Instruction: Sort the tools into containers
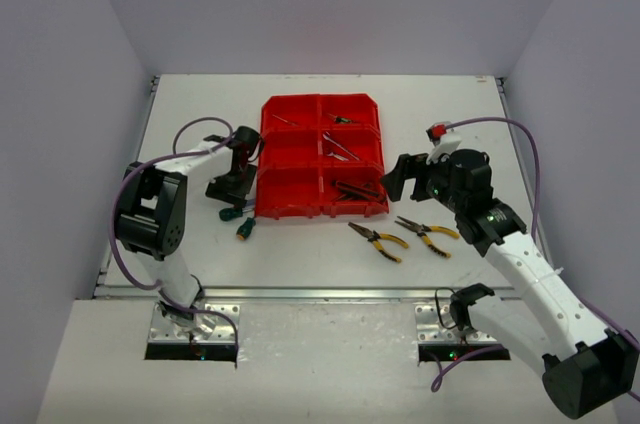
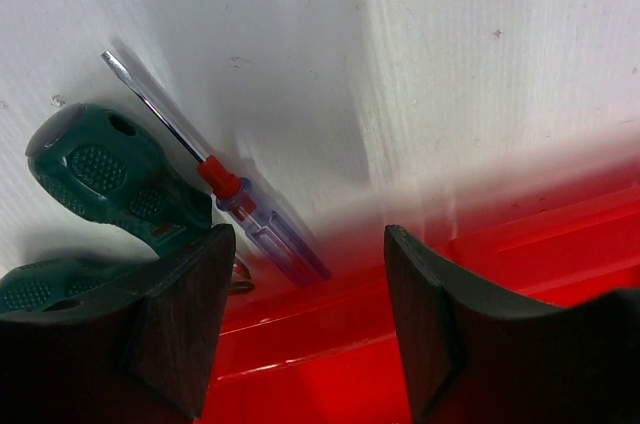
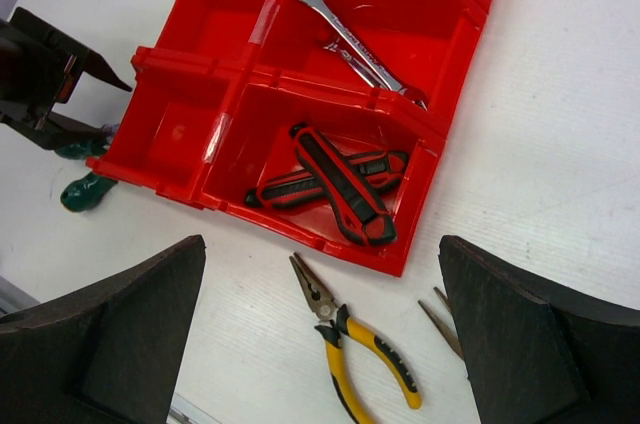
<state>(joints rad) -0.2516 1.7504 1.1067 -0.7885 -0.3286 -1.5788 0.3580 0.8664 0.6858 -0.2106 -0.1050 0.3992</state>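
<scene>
Lying by glossy red bin [image 2: 540, 244]: dimpled green handle [image 2: 95, 169], translucent screwdriver [image 2: 225, 189].

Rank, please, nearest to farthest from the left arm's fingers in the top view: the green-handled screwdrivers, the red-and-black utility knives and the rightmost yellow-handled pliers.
1. Green-handled screwdrivers, beside the left fingers.
2. Red-and-black utility knives, in the red bin's near-right compartment.
3. Rightmost yellow-handled pliers, far right.

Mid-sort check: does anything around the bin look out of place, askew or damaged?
Nothing looks damaged or spilled. Only unsorted tools stand out: two yellow-handled pliers lie on the table by the near right corner of the red bin, and two green-handled screwdrivers plus a small blue-handled screwdriver lie beside its left wall.
</scene>
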